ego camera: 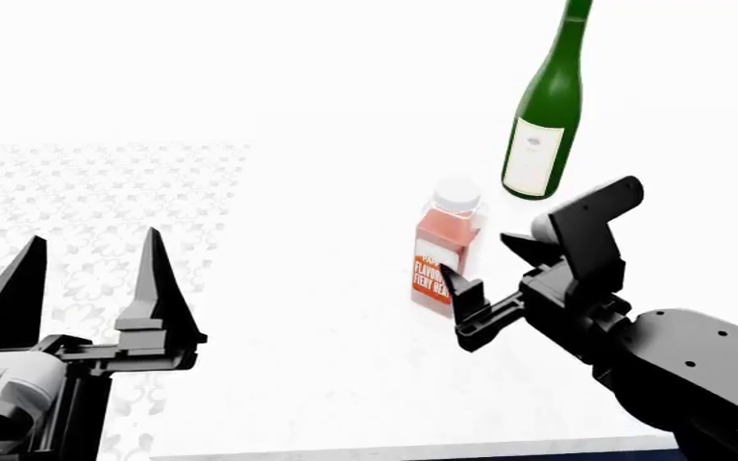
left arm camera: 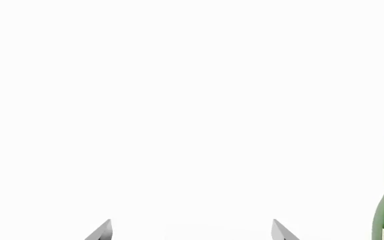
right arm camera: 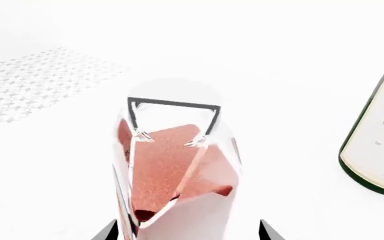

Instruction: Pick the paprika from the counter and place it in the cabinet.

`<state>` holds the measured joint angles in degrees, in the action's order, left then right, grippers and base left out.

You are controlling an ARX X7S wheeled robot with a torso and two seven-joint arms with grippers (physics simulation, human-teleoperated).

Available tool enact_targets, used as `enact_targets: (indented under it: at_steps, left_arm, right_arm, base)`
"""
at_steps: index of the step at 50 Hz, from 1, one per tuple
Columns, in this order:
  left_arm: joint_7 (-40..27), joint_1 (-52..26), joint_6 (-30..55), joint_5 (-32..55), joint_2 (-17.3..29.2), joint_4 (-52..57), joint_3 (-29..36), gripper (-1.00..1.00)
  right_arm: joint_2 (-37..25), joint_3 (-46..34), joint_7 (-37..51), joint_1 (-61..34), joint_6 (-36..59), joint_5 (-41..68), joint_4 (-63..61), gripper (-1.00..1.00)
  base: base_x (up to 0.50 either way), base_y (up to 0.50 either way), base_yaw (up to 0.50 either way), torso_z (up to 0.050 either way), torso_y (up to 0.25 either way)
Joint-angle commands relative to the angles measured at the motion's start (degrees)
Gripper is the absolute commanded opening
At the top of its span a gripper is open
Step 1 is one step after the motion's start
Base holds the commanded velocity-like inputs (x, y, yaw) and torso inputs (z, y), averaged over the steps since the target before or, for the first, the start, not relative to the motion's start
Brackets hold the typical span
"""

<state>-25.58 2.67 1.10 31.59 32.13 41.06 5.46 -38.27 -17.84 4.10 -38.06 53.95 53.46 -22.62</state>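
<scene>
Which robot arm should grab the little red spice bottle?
The right. Its open end effector sits right at the paprika, fingers on either side. The left end effector is far off to the side.

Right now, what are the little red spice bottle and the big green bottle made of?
The paprika bottle looks like clear plastic or glass: you can see the red-orange powder through its shiny walls. Its cap looks like matte white plastic. The wine bottle looks like glossy dark green glass, with a paper-like white label.
</scene>
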Motion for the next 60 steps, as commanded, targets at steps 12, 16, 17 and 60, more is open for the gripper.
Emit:
enact_targets:
  at_steps: [12, 16, 17, 60]
  left_arm:
    - [-0.2, -0.2, -0.1, 0.5, 0.2, -0.1, -0.1, 1.00]
    - [-0.2, -0.2, -0.2, 0.6, 0.3, -0.2, -0.2, 1.00]
    - [-0.2, -0.2, -0.2, 0.6, 0.3, -0.2, -0.2, 1.00]
    - [-0.5, -0.5, -0.6, 1.2, 0.8, -0.7, -0.7, 1.00]
  right_arm:
    - [1.0, -2.7, -5.0, -3.2, 0.3, 0.3, 4.2, 1.00]
    - [1.3, -3.1, -5.3, -3.9, 0.5, 0.2, 5.0, 1.00]
    - [1.4, -3.2, -5.4, -4.0, 0.5, 0.2, 5.1, 1.00]
    - [4.6, -4.3, -7.7, -5.6, -1.2, 0.9, 9.4, -1.00]
  base:
    - [0.00, 0.00, 0.00, 0.000, 0.000]
    - [0.00, 0.00, 0.00, 0.000, 0.000]
    - [0.00, 0.00, 0.00, 0.000, 0.000]
    - [0.00, 0.00, 0.00, 0.000, 0.000]
